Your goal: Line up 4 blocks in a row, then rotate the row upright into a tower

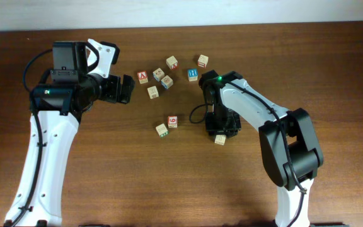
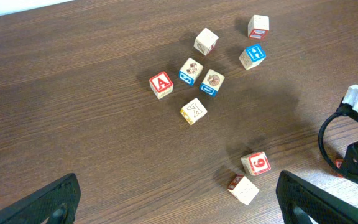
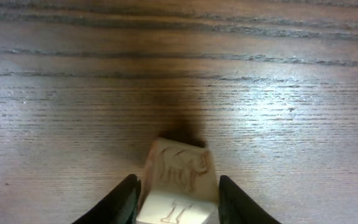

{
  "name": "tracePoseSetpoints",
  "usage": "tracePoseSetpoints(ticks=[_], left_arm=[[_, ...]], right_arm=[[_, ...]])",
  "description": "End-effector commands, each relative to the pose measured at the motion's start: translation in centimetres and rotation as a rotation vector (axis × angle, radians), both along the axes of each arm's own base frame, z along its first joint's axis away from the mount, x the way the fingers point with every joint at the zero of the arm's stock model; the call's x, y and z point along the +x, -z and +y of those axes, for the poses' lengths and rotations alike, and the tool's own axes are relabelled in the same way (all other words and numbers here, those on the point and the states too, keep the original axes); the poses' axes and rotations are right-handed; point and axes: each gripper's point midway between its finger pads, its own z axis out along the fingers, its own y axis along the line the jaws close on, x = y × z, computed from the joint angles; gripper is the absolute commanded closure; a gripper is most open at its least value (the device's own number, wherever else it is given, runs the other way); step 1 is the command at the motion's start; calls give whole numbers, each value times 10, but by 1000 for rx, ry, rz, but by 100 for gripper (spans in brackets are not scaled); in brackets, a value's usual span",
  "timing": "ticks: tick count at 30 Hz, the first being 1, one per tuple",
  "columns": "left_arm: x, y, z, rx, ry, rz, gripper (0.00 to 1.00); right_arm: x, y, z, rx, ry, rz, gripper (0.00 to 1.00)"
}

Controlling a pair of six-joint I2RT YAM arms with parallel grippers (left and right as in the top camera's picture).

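Blue H block (image 1: pixel 193 74) apart; red 6 block (image 1: pixel 172 121) beside green-marked block (image 1: pixel 162 130); pale block (image 3: pixel 178 186) between jaws.

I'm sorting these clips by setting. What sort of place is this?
Probably a robotics lab bench: a left arm and a right arm stand at one wooden table, with small wooden letter blocks scattered between them.

Both arms wear white shells over black joints. The left arm (image 1: pixel 43 151), at the frame's left, carries a boxy black housing (image 1: pixel 68 55) and a looping black cable (image 1: pixel 30 66). The right arm (image 1: pixel 257 107) shows a small green light (image 1: pixel 219 78) near its upper end; the right gripper (image 3: pixel 178 183) has glossy black fingers (image 3: pixel 120 202).
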Motion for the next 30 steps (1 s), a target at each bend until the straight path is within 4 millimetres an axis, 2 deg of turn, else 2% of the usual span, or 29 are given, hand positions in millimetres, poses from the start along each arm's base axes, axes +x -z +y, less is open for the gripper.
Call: tracePoseSetpoints(ticks=[1,3,5,6,8,10,12,13,14,17,19,24,26,30], left_arm=[[3,-5,0,-4,-4,-11,1],[3,-5,0,-4,-4,-11,1],[3,-5,0,-4,-4,-11,1],[3,-5,0,-4,-4,-11,1],[3,-5,0,-4,-4,-11,1],[3,-5,0,-4,-4,-11,1],[3,-5,0,-4,-4,-11,1],[3,-5,0,-4,-4,-11,1],[3,-5,0,-4,-4,-11,1],[3,-5,0,-4,-4,-11,1],[3,-5,0,-4,-4,-11,1],[3,-5,0,-4,-4,-11,1],[3,-5,0,-4,-4,-11,1],[3,-5,0,-4,-4,-11,1]], right_arm=[[-3,-3,2,6,-3,1,54],[4,-5,4,21,-18,-22,54],[26,-22,10,56,-42,-84,54],[49,-43,21,94,-75,-162,54],[78,-76,49,214,-161,-278,52],[91,-82,82,328,-232,-354,50],[95,-74,105,346,-245,-380,50],[93,-66,126,363,-195,-385,50],[93,-61,137,359,-160,-393,50],[90,-40,150,283,-99,-407,49],[86,-20,151,225,-94,-400,46],[73,8,149,202,-102,-333,47],[67,10,147,199,-103,-307,56],[59,12,142,182,-103,-269,66]])
